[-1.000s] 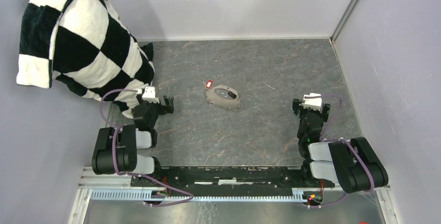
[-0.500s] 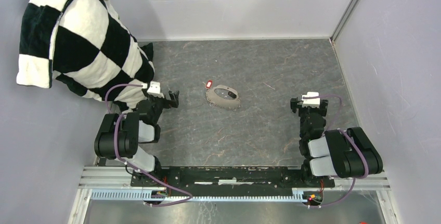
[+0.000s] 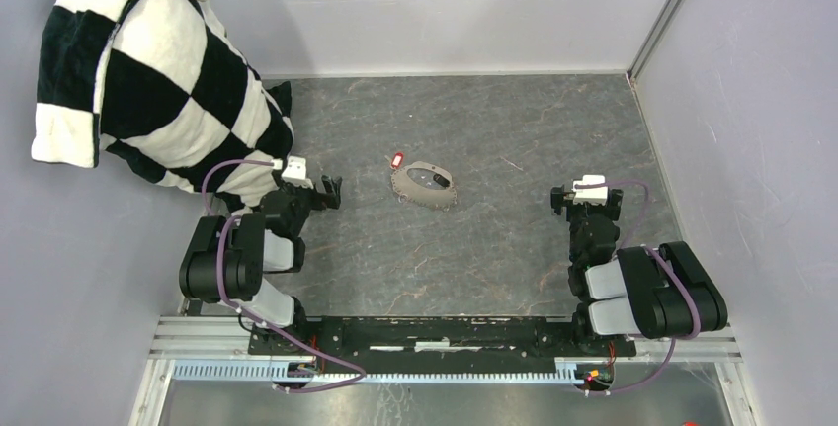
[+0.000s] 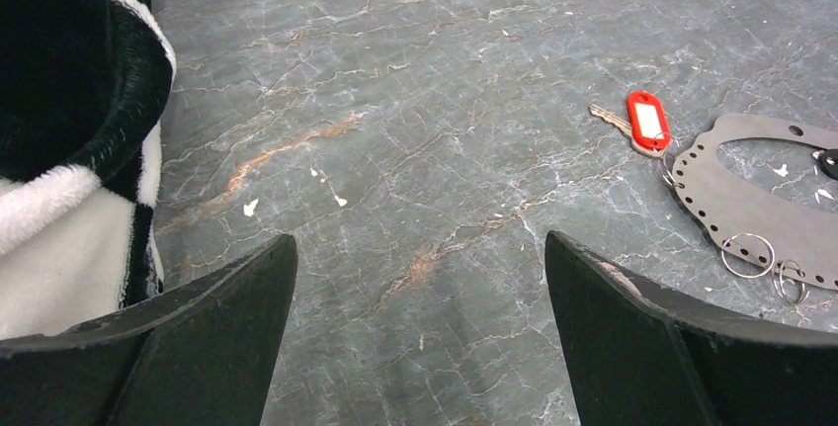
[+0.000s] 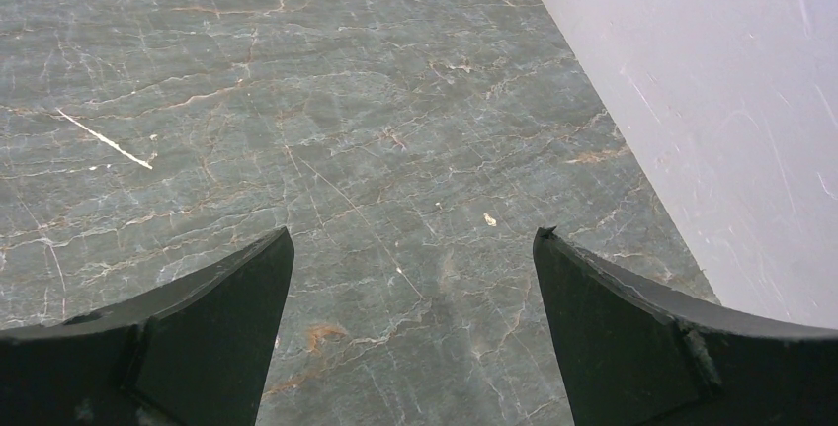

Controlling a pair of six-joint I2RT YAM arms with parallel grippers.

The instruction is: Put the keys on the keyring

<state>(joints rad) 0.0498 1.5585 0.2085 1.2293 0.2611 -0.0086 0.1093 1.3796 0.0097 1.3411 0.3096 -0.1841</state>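
Grey marbled table (image 3: 514,129), and both arms have just shifted. The left gripper (image 4: 420,248) edges toward centre, the right gripper (image 5: 414,238) hovers, all fingers spread wide and empty. The red-tagged key (image 4: 647,120) lies beside the keyring (image 4: 736,199) and the black-headed key (image 3: 440,181) within it, both untouched, so an approach looks underway.

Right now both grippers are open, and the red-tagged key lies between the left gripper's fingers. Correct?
No. The red-tagged key lies on the table well ahead of the left gripper, not between its fingers, as the left wrist view shows. The rest is right.
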